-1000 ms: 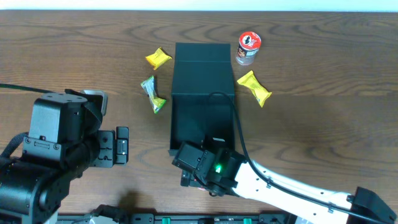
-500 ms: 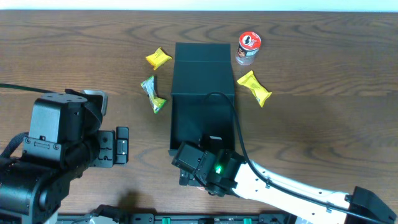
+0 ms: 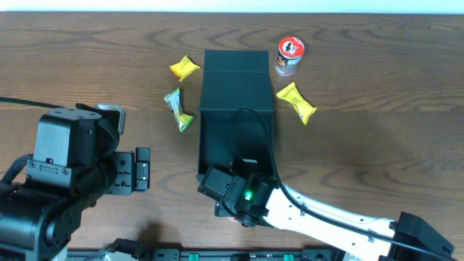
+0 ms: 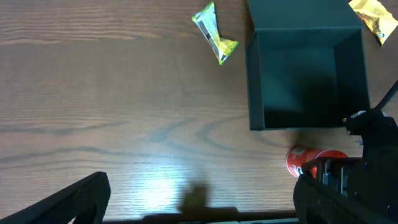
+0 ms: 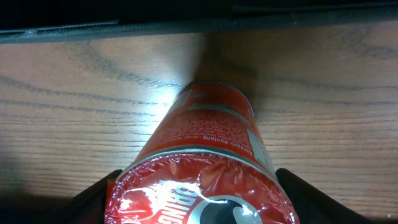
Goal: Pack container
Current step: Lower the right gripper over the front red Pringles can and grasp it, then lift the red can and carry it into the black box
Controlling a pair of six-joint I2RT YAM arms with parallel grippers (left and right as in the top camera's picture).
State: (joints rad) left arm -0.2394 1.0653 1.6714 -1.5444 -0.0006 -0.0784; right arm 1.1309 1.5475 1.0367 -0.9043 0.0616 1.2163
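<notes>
Right wrist: right gripper (image 5: 198, 186) is pinching chip can (image 5: 205, 124) standing beside container (image 4: 254, 81), near front edge of table (image 4: 93, 93). Left gripper (image 4: 199, 193) is hanging spread.

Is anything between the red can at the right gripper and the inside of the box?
Only the container's near wall. The red can stands on the table just outside it, flanked by the right gripper. The interior looks empty.
</notes>
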